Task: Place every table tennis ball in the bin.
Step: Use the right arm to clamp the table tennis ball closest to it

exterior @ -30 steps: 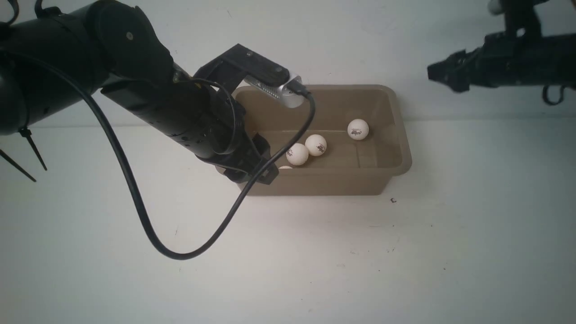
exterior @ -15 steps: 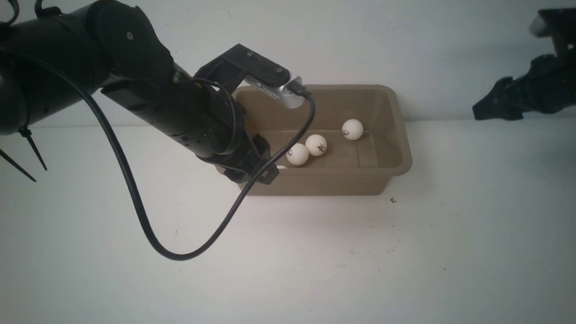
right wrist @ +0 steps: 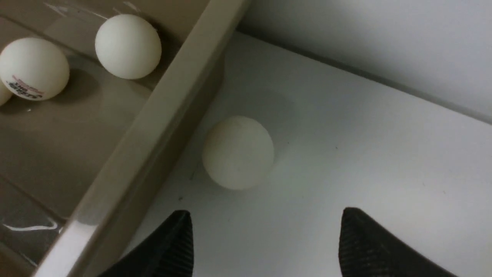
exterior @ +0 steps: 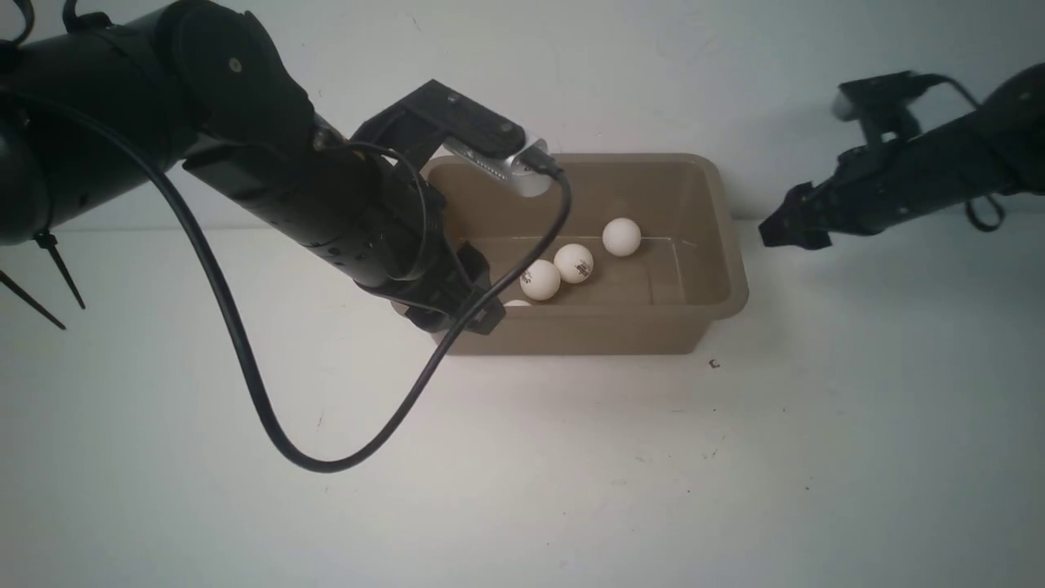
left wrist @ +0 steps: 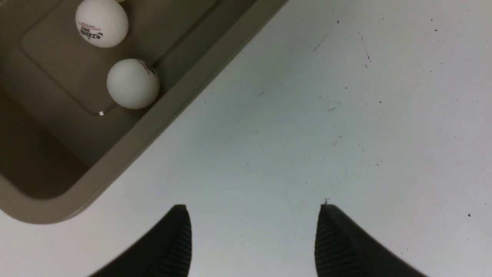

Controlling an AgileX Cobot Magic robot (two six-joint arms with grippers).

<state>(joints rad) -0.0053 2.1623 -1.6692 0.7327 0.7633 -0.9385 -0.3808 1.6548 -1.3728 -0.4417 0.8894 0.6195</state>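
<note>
**One ball loose outside the bin, the rest inside**

The bin (exterior: 588,336) holds three table tennis balls (exterior: 573,263) in plain sight, and the top of a fourth shows at its near wall. One more ball (right wrist: 238,152) lies on the table (exterior: 735,490) outside the bin, just beside its outer wall. The right gripper (right wrist: 266,214) hovers near that ball, jaws apart and empty. The left gripper (left wrist: 253,211) hangs outside the bin's near-left corner, jaws apart over bare table. The left arm (exterior: 310,188) and its wrist camera (exterior: 498,159) hide the bin's left end. A black cable (exterior: 261,400) loops in front of the bin.
</note>
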